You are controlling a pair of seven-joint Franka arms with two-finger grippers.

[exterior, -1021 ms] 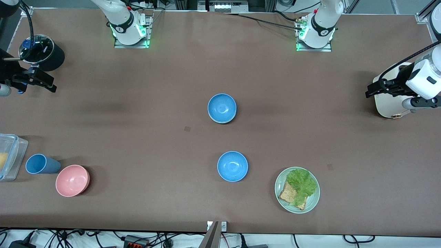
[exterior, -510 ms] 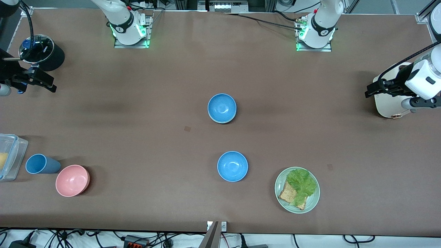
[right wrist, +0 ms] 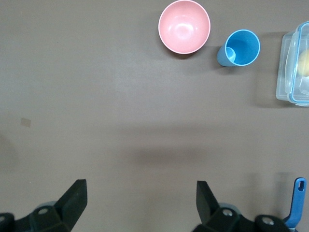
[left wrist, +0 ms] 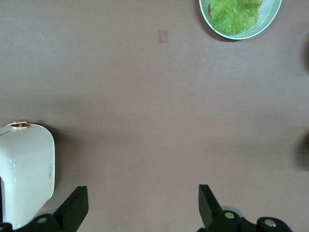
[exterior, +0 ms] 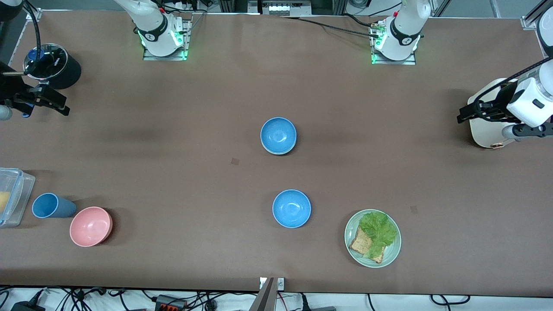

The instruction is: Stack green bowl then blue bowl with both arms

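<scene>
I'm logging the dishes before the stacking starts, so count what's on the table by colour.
Blue: 3, the blue bowl, a second blue bowl, the blue cup.
Pink: 1, the pink bowl.
Green: 1, the green plate.
Total: 5.

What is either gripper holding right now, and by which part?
Nothing. The left gripper and the right gripper are both open with only bare table between their fingers. Both arms wait at the table's ends, away from the bowls.

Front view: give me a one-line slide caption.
Two blue bowls, each alone; left gripper and right gripper open at table ends.
</scene>
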